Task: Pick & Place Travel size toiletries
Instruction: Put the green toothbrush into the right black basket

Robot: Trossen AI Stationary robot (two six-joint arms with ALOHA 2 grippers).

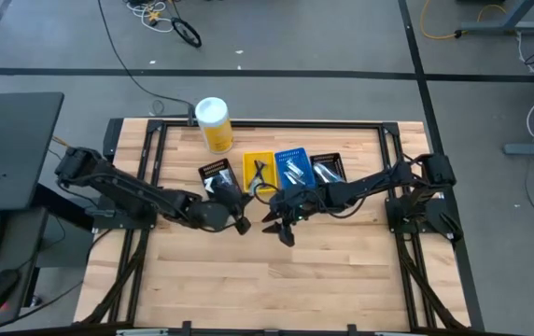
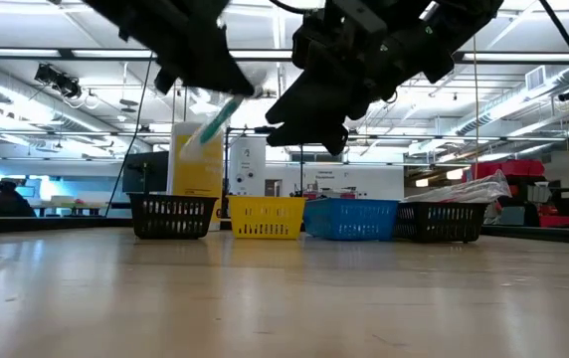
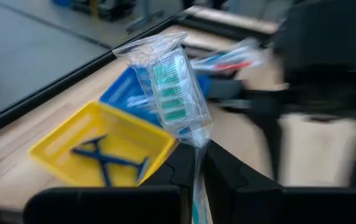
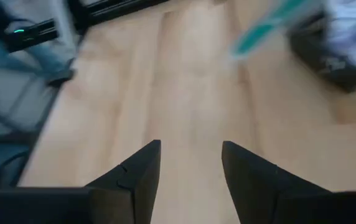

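A teal toothbrush in a clear wrapper (image 3: 170, 84) is held by my left gripper (image 3: 196, 158), which is shut on it above the table's middle (image 1: 239, 220). In the low view the toothbrush (image 2: 210, 124) slants down below that gripper, clear of the table. My right gripper (image 4: 190, 152) is open and empty. It hovers just right of the left one (image 1: 281, 229), over bare wood. The teal toothbrush (image 4: 265, 28) also shows ahead of it in the right wrist view. Blue items lie crossed in the yellow bin (image 3: 60, 140). My left gripper pinches the wrapped toothbrush between its two fingers at the handle, below the bristle head (image 3: 196, 177). The head end (image 3: 165, 68) sticks out beyond the fingertips. The toothbrush is lifted clear of the table and tilted.
Four small bins stand in a row toward the far edge: black (image 1: 215, 173), yellow (image 1: 259, 166), blue (image 1: 293, 166), black (image 1: 329, 168). A large yellow canister with a white lid (image 1: 213, 123) stands behind them. The near half of the wooden table (image 1: 267, 280) is bare.
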